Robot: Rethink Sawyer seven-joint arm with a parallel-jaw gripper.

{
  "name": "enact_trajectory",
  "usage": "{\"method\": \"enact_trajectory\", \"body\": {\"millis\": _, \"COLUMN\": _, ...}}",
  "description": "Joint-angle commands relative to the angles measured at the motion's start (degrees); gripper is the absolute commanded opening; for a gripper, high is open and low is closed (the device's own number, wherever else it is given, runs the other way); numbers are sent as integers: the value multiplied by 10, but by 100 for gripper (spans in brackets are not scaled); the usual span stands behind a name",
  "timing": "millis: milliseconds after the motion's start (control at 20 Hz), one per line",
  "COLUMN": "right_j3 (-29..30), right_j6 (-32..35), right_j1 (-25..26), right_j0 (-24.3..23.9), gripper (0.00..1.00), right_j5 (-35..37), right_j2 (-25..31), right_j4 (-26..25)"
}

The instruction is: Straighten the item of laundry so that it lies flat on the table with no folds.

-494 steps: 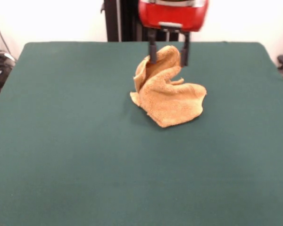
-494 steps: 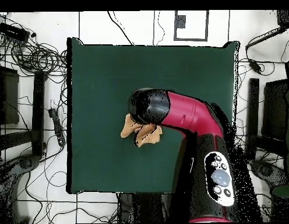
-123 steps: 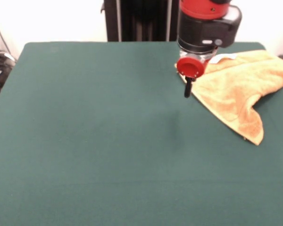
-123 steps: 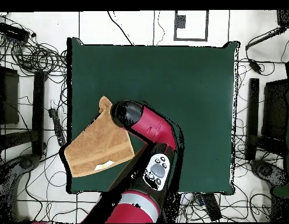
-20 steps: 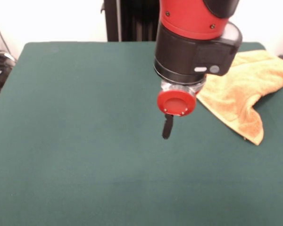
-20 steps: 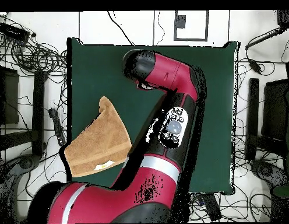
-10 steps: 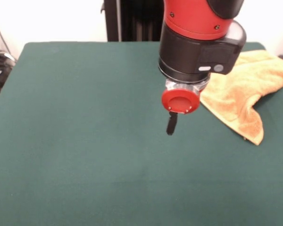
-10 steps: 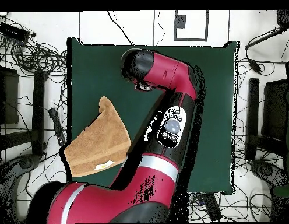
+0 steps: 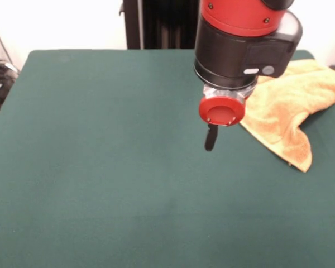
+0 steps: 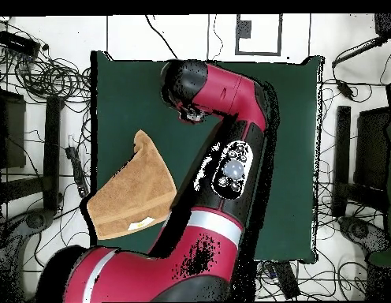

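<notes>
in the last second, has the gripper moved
Yes. In the front view the gripper has slid right, toward the towel, which stays put at the table's right edge.

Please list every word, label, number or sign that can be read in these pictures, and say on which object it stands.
None can be read.
The towel has a small white tag; any print is too small to read.
The arm has a button panel; its markings are too blurred to read.
</notes>
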Motion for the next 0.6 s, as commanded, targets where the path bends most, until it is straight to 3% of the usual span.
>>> {"method": "enact_trajectory", "body": {"millis": 50, "right_j3": -2, "right_j6": 101, "right_j1": -20, "right_j0": -3, "gripper": 100, "right_j5": 71, "right_j2": 10, "right_j4": 4}}
{"method": "enact_trajectory", "body": {"millis": 300, "right_j3": -8, "right_j6": 119, "right_j1": -35, "right_j0": 1, "gripper": 100, "right_j5": 94, "right_j2": 14, "right_j4": 20}}
{"method": "enact_trajectory", "body": {"millis": 600, "right_j3": -67, "right_j6": 249, "right_j1": -2, "right_j0": 23, "gripper": 100, "right_j5": 127, "right_j2": -9, "right_j4": 56}}
